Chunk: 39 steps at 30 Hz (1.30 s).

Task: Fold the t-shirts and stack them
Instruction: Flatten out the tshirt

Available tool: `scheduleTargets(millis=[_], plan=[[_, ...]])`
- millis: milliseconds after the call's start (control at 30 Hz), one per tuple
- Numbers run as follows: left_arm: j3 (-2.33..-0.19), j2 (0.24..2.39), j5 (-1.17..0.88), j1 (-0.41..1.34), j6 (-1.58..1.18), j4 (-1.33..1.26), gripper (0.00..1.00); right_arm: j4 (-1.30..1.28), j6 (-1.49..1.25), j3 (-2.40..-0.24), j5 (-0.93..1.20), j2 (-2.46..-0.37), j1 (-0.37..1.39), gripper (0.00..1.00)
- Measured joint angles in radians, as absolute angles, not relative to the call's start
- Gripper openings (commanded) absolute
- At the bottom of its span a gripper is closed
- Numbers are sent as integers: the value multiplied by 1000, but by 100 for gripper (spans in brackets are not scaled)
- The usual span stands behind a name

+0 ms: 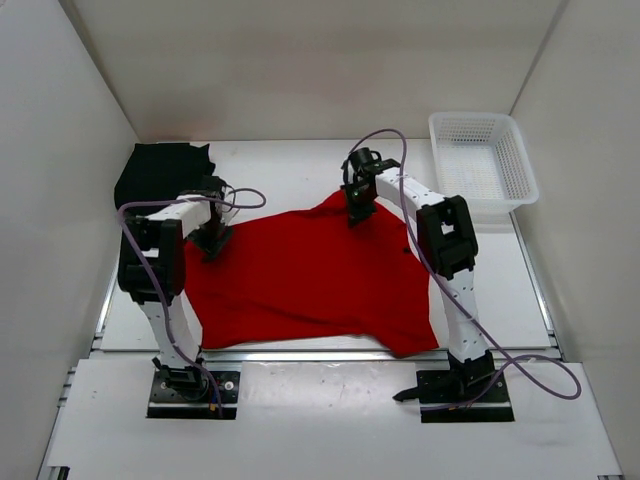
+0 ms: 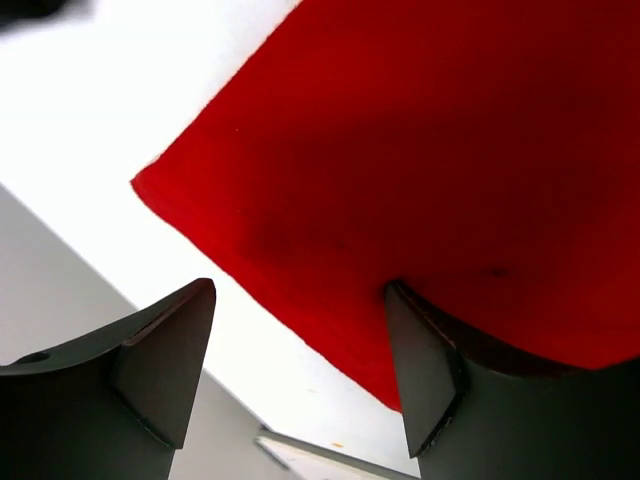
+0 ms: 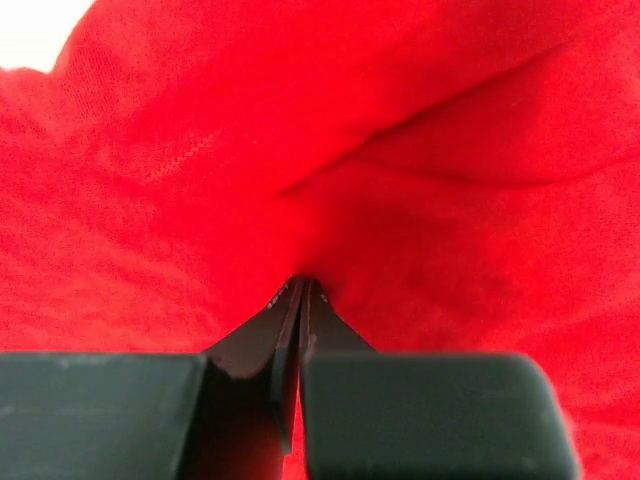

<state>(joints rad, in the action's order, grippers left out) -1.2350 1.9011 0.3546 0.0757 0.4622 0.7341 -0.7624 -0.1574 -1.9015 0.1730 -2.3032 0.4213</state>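
Jaws differed between the arms. Top view: red t-shirt [image 1: 310, 275] lay spread across the middle of the tabletop [image 1: 300, 165], reaching toward its near edge. Black t-shirt [image 1: 160, 170] sat in the far left corner, basket [image 1: 478, 117] in the far right. Left gripper [image 1: 212, 240] was at the shirt's left edge, right gripper [image 1: 358, 205] at its far-side peak.

Left wrist view: left gripper [image 2: 298, 290] stood wide, straddling the hem, one finger over cloth, one over bare surface, nothing held.

Right wrist view: right gripper [image 3: 300, 285] was pinched shut on a red fold.

I judged the cloth light, limp and apt to drape; hems and corners looked the best holds.
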Motion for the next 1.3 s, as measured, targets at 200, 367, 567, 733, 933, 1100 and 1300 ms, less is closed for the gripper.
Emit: scheduleTargets(millis=[200, 367, 567, 733, 933, 1100, 1300], plan=[[-1354, 2009, 473, 112, 509, 756, 80, -814, -233, -2021, 107, -2374, 390, 12], [-1551, 2144, 545, 155, 517, 725, 86, -882, -286, -2236, -9, -2490, 360, 10], [-2026, 2421, 500, 236, 500, 700, 93, -898, -304, -2418, -99, -2596, 269, 10], [-2379, 2618, 458, 295, 496, 704, 99, -898, -291, -2474, -110, -2617, 205, 16], [-2664, 2723, 410, 326, 422, 818, 99, -863, -262, -2588, -46, -2595, 184, 23], [-2548, 2519, 310, 278, 307, 853, 98, -867, -239, -2596, -1, -2459, 213, 26], [-2046, 1956, 162, 166, 310, 818, 90, -858, -198, -2335, -49, -2074, 263, 36]])
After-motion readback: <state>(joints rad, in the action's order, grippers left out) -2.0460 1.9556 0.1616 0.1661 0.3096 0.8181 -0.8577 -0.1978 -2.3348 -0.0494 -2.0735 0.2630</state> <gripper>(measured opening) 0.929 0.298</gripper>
